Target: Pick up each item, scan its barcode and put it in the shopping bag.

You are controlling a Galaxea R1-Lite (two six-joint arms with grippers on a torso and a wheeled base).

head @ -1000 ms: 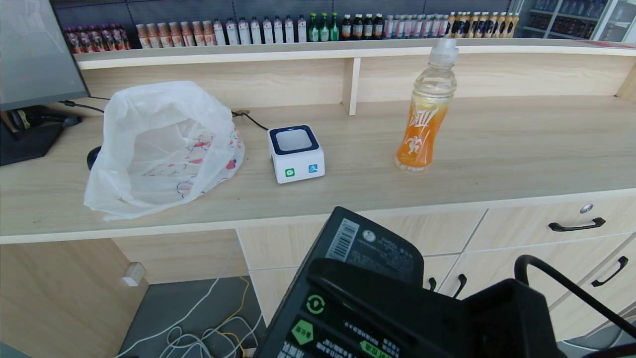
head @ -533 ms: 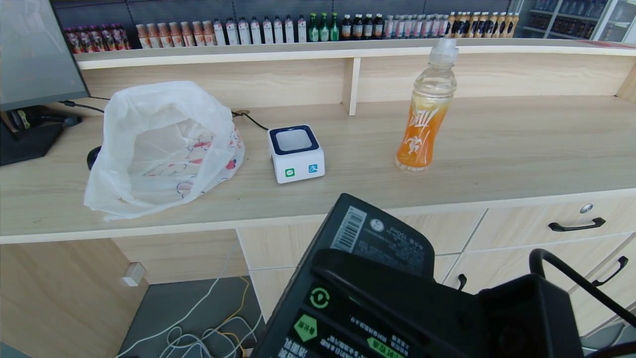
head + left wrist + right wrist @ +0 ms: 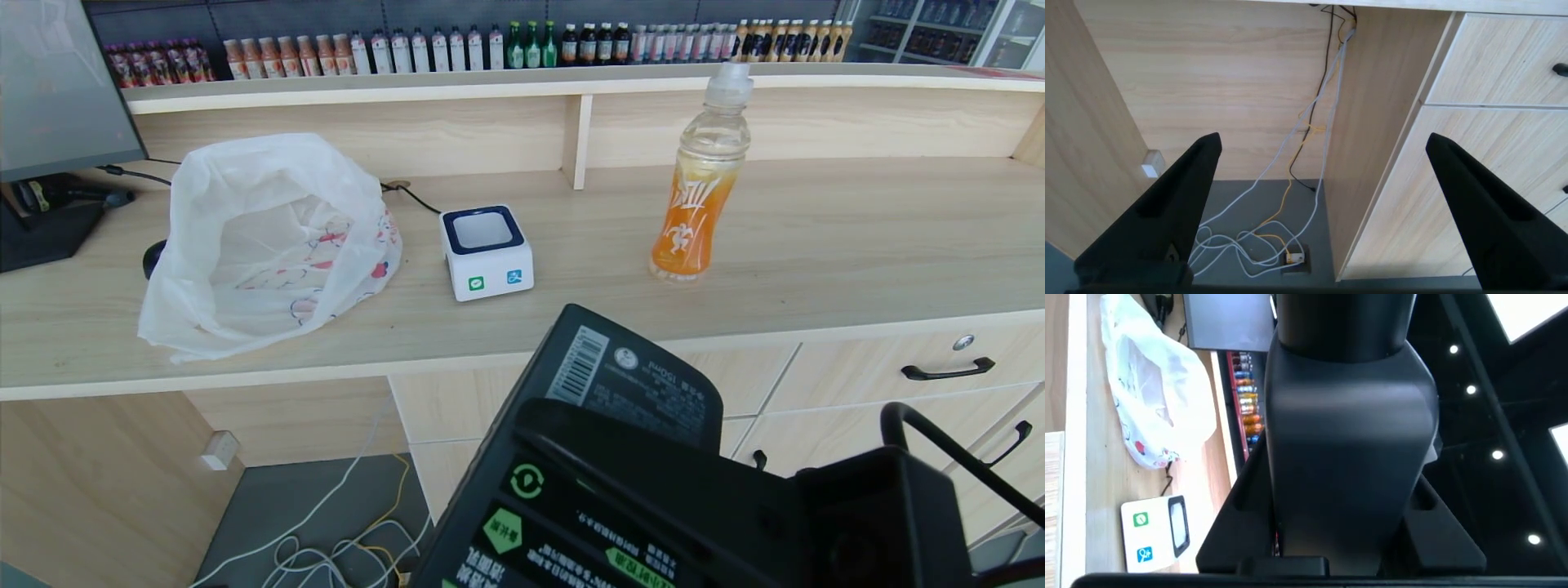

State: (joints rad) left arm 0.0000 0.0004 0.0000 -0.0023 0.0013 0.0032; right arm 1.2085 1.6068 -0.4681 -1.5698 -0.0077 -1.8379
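Right gripper (image 3: 1343,535) clamps black pack (image 3: 629,392), barcode up, before worktop (image 3: 857,245) edge, partly hiding drawers (image 3: 898,367). Scanner (image 3: 486,251) between shopping bag (image 3: 261,245) and orange bottle (image 3: 700,188) on worktop. Left gripper (image 3: 1323,155) spread wide, empty, over cables (image 3: 1266,237).

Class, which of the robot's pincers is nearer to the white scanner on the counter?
Right. The right pincer, gripping the black package, is at the counter edge near the scanner; the left pincer is open below the counter, above floor cables.
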